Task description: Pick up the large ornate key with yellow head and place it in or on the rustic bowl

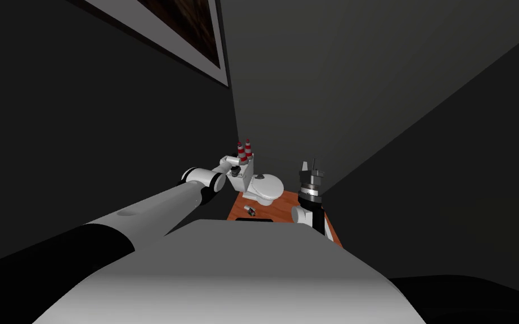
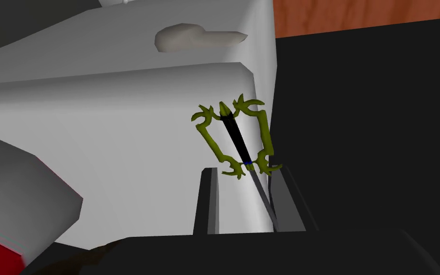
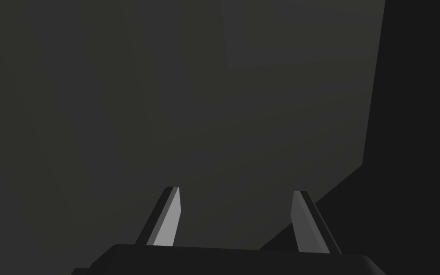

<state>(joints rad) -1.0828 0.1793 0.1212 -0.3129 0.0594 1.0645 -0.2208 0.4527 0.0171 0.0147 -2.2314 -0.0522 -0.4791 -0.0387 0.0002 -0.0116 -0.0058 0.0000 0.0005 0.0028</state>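
Left arm stretched low and forward to the white toilet (image 1: 264,188) in the corner. Left gripper (image 2: 245,171): its thin grey blade fingers (image 2: 208,200) stand narrowed, well short of full spread. The large ornate key (image 2: 236,138), with olive-yellow openwork head, black shaft and grey blade, runs down between them, its grey end against the inner face of one finger. Reads as pinched by that grey end, head poking out past the fingertips, hanging free just in front of the toilet's white tank (image 2: 119,143); the exact contact is hidden by the finger. Judgement on handling: light, stiff, thin; little crush risk, but a slim shaft between flat blades may swivel or slip, and the head's curled prongs could snag on a rim. Best hold would be the black shaft just under the head, never the prongs. Right gripper (image 1: 312,166) raised upright beside the toilet; its fingers (image 3: 169,224) stand wide apart with nothing between them. The left wrist camera gives the key and the grip, plus a pale lump (image 2: 197,38) on the tank's upper part. The head camera gives the layout instead: two red-and-white striped cones (image 1: 245,151) on top of the tank by the look of it, orange-brown wooden floor (image 1: 278,212) beneath, a small grey object (image 1: 250,211) lying near the toilet's foot, dark walls behind.
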